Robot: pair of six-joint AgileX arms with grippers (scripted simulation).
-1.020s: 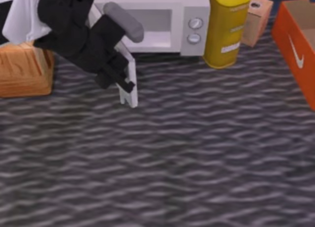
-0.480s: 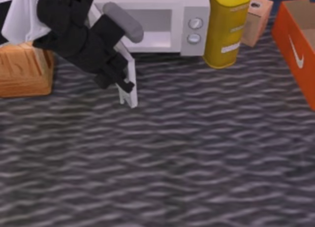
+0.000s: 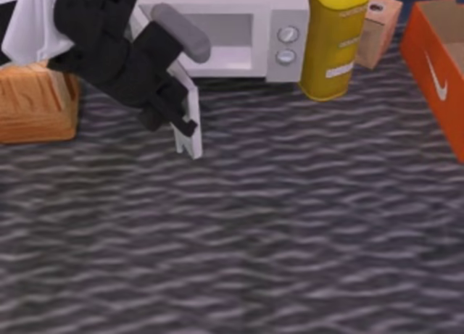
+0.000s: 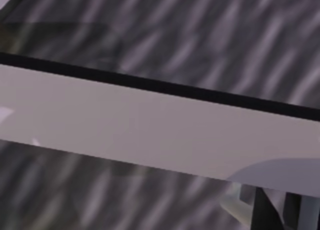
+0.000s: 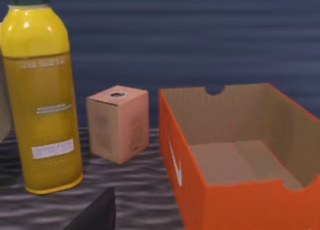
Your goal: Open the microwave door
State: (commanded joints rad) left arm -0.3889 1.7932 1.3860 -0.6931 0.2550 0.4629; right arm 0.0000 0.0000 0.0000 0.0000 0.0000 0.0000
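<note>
The microwave (image 3: 225, 33) sits at the bench's far edge, left of centre; its door (image 3: 190, 120) is swung well out toward the near side. The left end effector (image 3: 170, 117) is at the door edge (grip state: can't tell). Risk: pulling further could drag the whole microwave, or the arm could clip the wooden box (image 3: 36, 102) just beside it. Yellow bottle (image 3: 333, 40), small carton (image 3: 378, 30) and orange shoebox (image 3: 438, 66) stand to the right, clear of the swing. Right arm isn't in the top view.

At the far edge of the table, left of centre, we see the microwave (image 3: 239, 37), a small white-grey box with 2 round silver knobs on the right of its front. Its cavity is exposed, pale inside. The microwave door (image 3: 190, 120) stands swung out toward the near side, edge-on, hinged at the left of the opening.
</note>
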